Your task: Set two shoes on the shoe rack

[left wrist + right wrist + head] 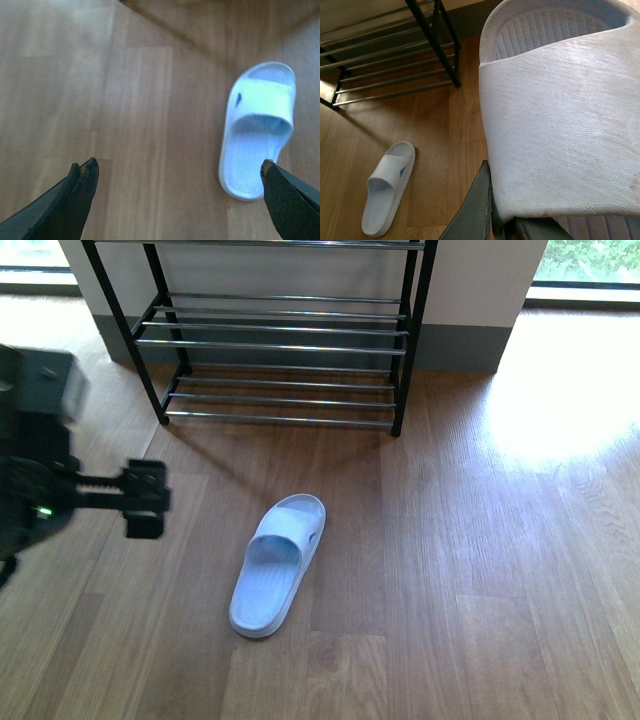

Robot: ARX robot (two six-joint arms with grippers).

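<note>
The right gripper (502,222) is clamped on one slide (560,115) at its strap, held up off the floor (480,620) in front of the rack (280,340). The left gripper (145,500) hovers low before the rack's left end, jaws spread wide. The other slide (278,565) lies flat before the rack's middle, toe toward it. The rack stands against the wall.

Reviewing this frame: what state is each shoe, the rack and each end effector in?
floor slide: lying sole down, ungrasped.
held slide: raised, clamped at one edge.
shoe rack: upright, visible shelves hold no shoes.
left end effector: open, empty.
right end effector: shut on the held slide.
</note>
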